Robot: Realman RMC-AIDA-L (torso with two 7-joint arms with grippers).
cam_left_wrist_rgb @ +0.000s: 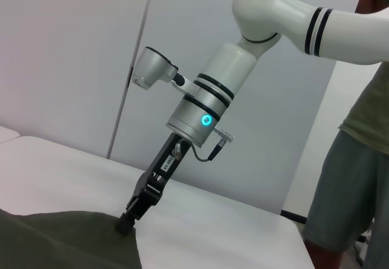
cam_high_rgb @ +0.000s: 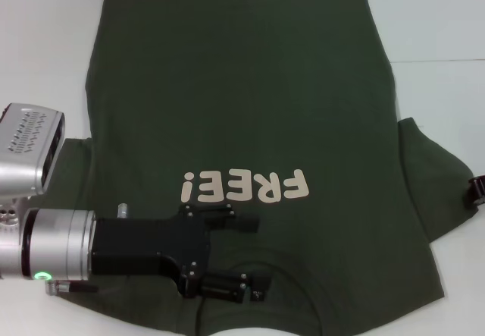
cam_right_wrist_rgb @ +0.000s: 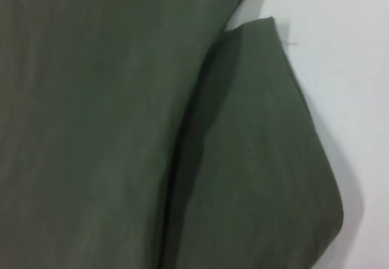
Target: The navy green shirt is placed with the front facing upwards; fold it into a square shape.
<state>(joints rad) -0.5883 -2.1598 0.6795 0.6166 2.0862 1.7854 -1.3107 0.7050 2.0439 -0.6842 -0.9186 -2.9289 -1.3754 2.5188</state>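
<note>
The navy green shirt (cam_high_rgb: 242,124) lies flat on the white counter (cam_high_rgb: 439,32), lettering up. It looks soft, light and floppy, best pinched at sleeve edges. The left end effector (cam_high_rgb: 254,252) hovers spread beside the collar; the right end effector (cam_left_wrist_rgb: 124,223) pinches the far sleeve.

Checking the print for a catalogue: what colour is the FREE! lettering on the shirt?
Pale pinkish lettering on the dark olive-green shirt; head view shows it best.

Navy green shirt (cam_high_rgb: 235,108): dark olive short-sleeved T-shirt, laid flat, front up, on a white table. Pale "FREE!" lettering (cam_high_rgb: 245,187) on chest. Collar at near edge, hem far; right sleeve (cam_high_rgb: 436,180) spread outward.
</note>
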